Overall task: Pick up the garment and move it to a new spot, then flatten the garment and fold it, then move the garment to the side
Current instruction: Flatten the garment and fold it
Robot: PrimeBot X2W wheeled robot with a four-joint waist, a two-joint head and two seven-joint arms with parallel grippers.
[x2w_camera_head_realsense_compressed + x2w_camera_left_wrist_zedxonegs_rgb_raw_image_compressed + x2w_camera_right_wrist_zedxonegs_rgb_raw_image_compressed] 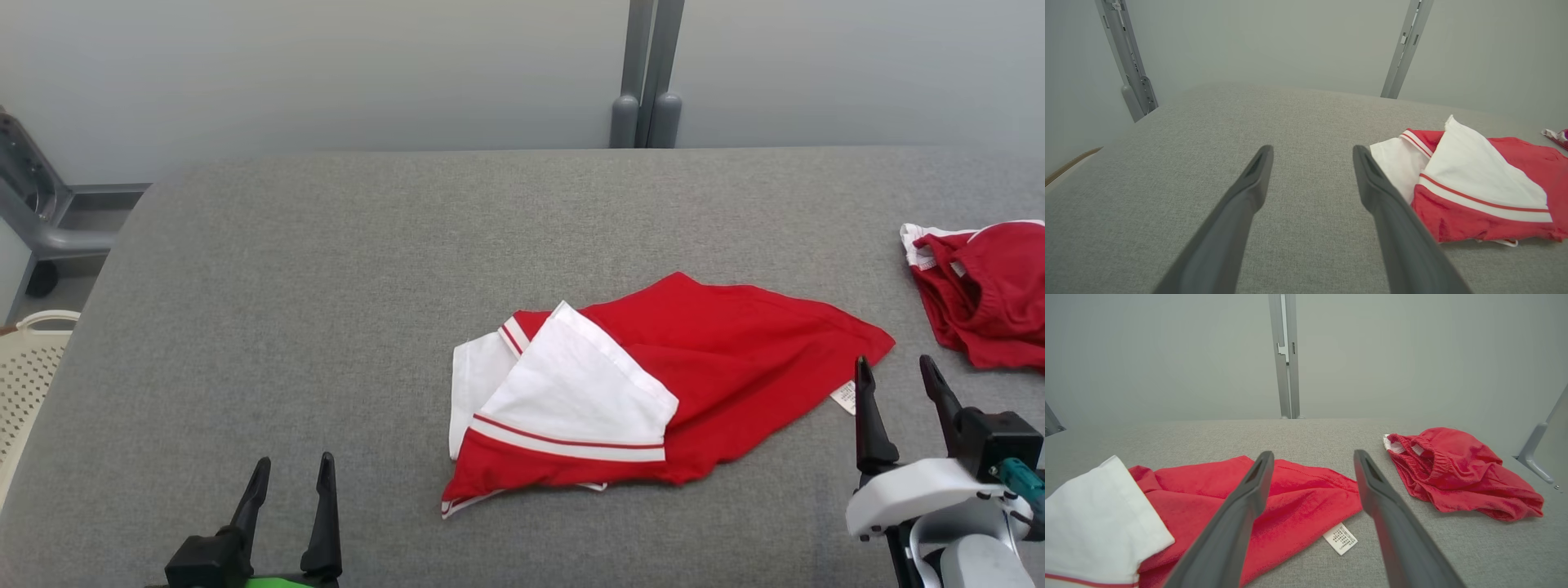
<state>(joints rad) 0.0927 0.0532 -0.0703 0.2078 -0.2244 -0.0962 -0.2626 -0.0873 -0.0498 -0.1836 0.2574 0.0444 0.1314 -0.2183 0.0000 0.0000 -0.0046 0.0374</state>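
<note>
Red-and-white garment on the grey table, a little right of centre, not lifted, not flat: bunched and doubled over itself, white panel with a red stripe turned up at the left end, plain red body running out to a pointed corner at the right. Long axis roughly left-to-right across the table, slightly tilted, with the striped end nearer the robot and the red corner farther back. Right gripper at lower right, fingers apart, nothing between them, tips just beside that red corner and the white care label. From the right wrist, red cloth straight ahead past the tips, label lying on the table between the two fingers. Left gripper at lower left, also spread and empty, well apart from the garment. From the left wrist, bare table dead ahead, white end off to the right of the fingers. Judged as step one, pick-up not yet begun. Nearer arm by far: the right, needing only a short reach forward and slightly left onto the corner. For the left, a long sideways reach to the striped end. Second red garment heaped at the table's right edge, apart from the first but close to the right arm — possible snag or wrong grab.
</note>
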